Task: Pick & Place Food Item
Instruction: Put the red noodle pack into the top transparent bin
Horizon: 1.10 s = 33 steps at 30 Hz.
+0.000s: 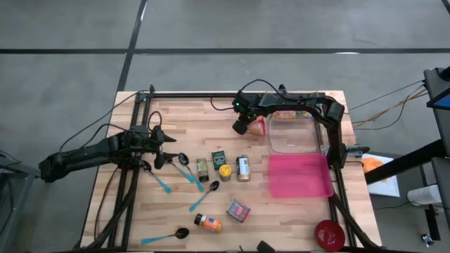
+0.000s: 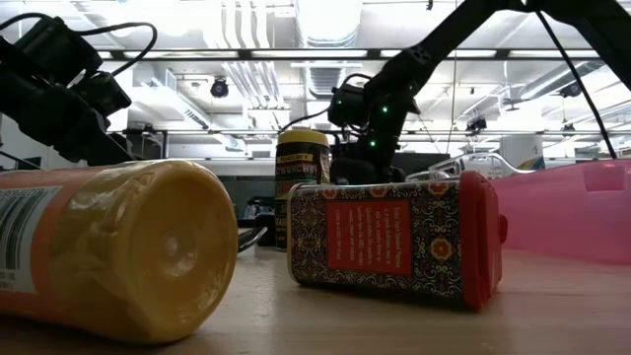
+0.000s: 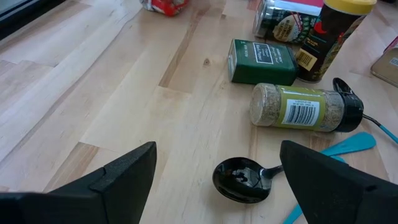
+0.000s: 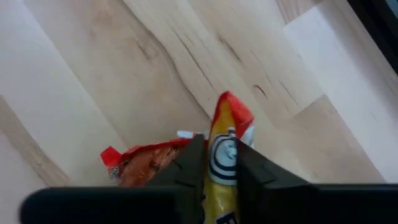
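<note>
My right gripper (image 4: 221,163) pinches the snack bag (image 4: 217,146) near the table's (image 1: 176,123) far edge.

My fingers (image 4: 189,165) are clamped on the bag's crinkled red-and-yellow foil top, with the bag on the wood just beside the clear tub (image 1: 295,133) toward the far right corner. A pink bin stands next to the tub on its near side, and a red bowl (image 1: 328,234) sits at the near right corner. My left gripper (image 3: 217,171) waits spread wide over the left side, above a black spoon (image 3: 242,180). Beyond it lie a green box (image 3: 261,61), a round herb jar (image 3: 298,107) on its side and a yellow-capped bottle (image 3: 333,37). A patterned tin (image 2: 394,242) and an orange bottle (image 2: 108,251) lie toward the near edge.
</note>
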Each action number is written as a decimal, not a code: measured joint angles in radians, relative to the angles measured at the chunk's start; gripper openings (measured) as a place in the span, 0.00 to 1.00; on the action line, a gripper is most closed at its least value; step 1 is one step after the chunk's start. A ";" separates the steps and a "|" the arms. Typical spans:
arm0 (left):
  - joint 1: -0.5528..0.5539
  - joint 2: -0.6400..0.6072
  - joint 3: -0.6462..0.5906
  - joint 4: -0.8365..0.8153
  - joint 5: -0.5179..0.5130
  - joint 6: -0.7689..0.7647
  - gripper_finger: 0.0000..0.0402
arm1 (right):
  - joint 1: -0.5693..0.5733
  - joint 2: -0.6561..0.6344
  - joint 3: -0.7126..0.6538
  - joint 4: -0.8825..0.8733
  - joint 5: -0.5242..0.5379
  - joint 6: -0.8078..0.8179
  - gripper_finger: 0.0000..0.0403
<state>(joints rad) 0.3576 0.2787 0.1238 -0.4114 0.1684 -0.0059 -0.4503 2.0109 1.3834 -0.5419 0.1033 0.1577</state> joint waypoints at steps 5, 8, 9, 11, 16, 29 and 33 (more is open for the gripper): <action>0.000 0.000 0.000 0.000 0.000 0.000 0.86 | 0.019 -0.002 0.000 0.003 0.005 -0.008 0.04; 0.000 0.000 0.000 0.000 0.000 0.000 0.86 | 0.027 -0.008 0.002 0.001 0.004 -0.007 0.04; 0.000 0.000 0.000 0.000 0.000 0.000 0.86 | 0.028 -0.013 0.002 0.001 0.003 -0.007 0.04; 0.000 0.000 0.000 0.000 0.000 0.000 0.86 | 0.031 -0.028 0.002 0.000 0.001 -0.007 0.04; 0.000 0.000 0.000 0.000 0.000 0.000 0.86 | 0.047 -0.078 0.002 0.002 0.014 -0.011 0.04; 0.000 0.000 0.000 0.000 0.000 0.000 0.86 | 0.121 -0.237 0.000 -0.008 0.124 -0.030 0.04; 0.000 0.001 0.000 0.000 0.000 0.000 0.86 | 0.142 -0.293 -0.002 -0.036 0.215 -0.029 0.04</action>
<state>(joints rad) 0.3576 0.2794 0.1238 -0.4110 0.1681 -0.0059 -0.3085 1.7180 1.3819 -0.5783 0.3183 0.1288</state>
